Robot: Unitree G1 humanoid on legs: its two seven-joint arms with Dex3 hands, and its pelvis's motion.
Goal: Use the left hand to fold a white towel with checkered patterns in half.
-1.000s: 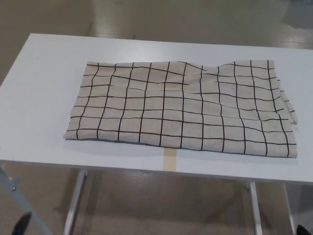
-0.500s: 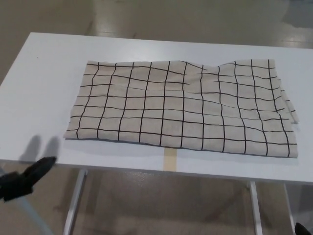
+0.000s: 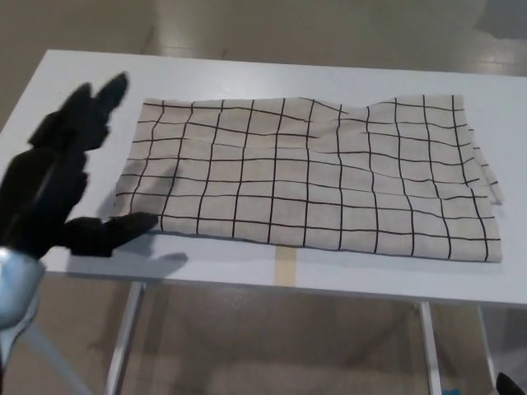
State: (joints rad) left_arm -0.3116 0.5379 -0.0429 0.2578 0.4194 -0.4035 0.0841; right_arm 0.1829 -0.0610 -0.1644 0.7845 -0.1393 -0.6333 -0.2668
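Nearest the camera, below the left hand (image 3: 62,177), the floor (image 3: 247,346) is a dull grey-brown, seen under the front edge of the table. Two pale metal table legs (image 3: 125,341) stand there, one directly beneath the hand and one far off to its right. A short strip of tan tape (image 3: 286,265) sits on the table's front edge, to the right of the hand.

The left hand is held over the near left corner of the white table (image 3: 247,72). Its thumb and two fingers are spread well apart and it grips nothing. The thumb (image 3: 111,232) points right, its tip at the towel's near left corner; it is well above the cloth, not touching it. The two fingers point up and away along the towel's left edge.

The towel (image 3: 321,173), off-white with a black grid, lies flat on the table immediately right of the hand and stretches away to the far right side. Its surface is mildly rippled, and at its far right end a lower layer shows past the top edge.

Beyond the hand and table, the same floor runs on, with pale glare patches.
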